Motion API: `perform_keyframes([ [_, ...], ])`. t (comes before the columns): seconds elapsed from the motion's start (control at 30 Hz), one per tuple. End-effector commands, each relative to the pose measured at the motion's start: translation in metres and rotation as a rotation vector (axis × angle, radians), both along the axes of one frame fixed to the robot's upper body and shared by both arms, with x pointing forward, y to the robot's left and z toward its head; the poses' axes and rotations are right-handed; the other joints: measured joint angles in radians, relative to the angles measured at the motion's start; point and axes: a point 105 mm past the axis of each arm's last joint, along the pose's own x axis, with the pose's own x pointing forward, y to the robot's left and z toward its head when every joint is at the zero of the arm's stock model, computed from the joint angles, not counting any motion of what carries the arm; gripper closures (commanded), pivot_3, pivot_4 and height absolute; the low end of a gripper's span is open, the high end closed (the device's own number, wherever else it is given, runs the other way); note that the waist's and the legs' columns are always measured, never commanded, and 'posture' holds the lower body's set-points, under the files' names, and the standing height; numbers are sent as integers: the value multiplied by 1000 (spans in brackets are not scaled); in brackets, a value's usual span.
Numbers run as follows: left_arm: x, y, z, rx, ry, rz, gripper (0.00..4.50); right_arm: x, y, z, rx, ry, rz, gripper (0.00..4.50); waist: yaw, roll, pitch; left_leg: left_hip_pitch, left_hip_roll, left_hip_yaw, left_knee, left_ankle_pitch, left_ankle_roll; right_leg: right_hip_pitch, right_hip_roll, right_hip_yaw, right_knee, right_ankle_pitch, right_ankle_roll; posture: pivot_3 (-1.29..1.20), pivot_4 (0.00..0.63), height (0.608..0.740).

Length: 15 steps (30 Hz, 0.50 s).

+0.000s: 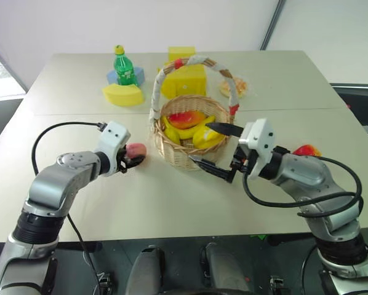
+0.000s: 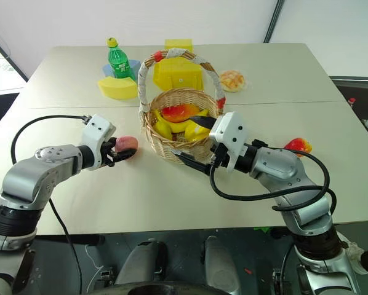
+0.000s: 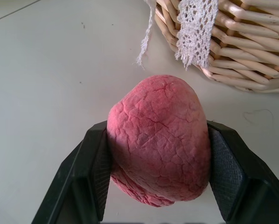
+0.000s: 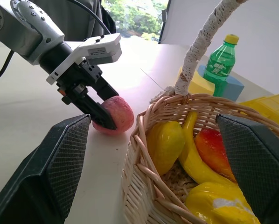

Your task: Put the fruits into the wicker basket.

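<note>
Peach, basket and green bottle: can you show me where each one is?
Peach (image 3: 160,140), left wrist view, on the middle of its wrinkly pink skin.
Basket (image 1: 172,147), left eye view, on its woven front wall.
Green bottle (image 1: 125,69), left eye view, on the middle of its body.

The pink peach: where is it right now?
The pink peach sits on the table just left of the wicker basket, between the left gripper's fingers, which are closed against its sides.
</note>
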Motion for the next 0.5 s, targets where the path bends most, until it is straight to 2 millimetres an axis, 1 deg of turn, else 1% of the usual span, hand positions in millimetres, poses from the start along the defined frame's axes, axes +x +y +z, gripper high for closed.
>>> perform_keyframes([
  [0.03,4,10,17,54,-84,0,2232,-5,0,11,13,-55,2,0,-2,0,0,0,0,0,0,0,0,0,0,0,0,0,0,0,150,740],
  [0.1,3,15,22,44,-101,-1,2232,-5,0,11,13,-55,0,0,-2,0,0,0,0,0,0,0,0,0,0,0,0,0,0,0,150,740],
  [0.13,1,15,30,10,-125,-17,2232,-5,-1,11,13,-55,-1,0,-1,0,0,0,0,0,0,0,0,0,0,0,0,0,0,0,150,740],
  [0.2,-20,1,79,-138,-292,-209,2232,-5,-2,11,10,-51,-3,0,-4,0,0,0,0,0,0,0,0,0,0,0,0,0,0,0,150,740],
  [0.23,-32,-7,98,-198,-349,-293,2232,-5,-2,10,8,-50,-3,0,-2,-1,1,-1,1,1,0,0,0,-1,0,0,0,0,0,0,150,740],
  [0.27,-40,-14,109,-248,-368,-348,2232,-4,-2,10,7,-48,-3,0,-1,-1,1,-2,1,0,0,0,0,-2,-2,0,0,0,0,0,150,740],
  [0.33,-48,-30,119,-299,-375,-423,2232,-3,-3,10,6,-48,-4,0,6,-1,1,-2,0,0,0,0,0,-2,-4,0,0,0,0,0,150,740],
  [0.37,-50,-39,122,-296,-382,-456,2232,-2,-3,10,5,-48,-6,0,7,-1,1,-1,0,0,0,0,0,-1,-5,0,0,0,0,0,150,740],
  [0.43,-41,-66,122,-275,-404,-480,2232,2,-8,9,-3,-47,-26,0,12,-1,1,1,-3,-1,0,0,0,2,-5,-1,-1,0,0,0,150,740],
  [0.5,-28,-86,120,-260,-405,-467,2232,6,-12,7,-12,-47,-46,0,19,-1,1,1,-4,0,1,0,0,3,-4,-1,-1,0,0,0,150,740],
])
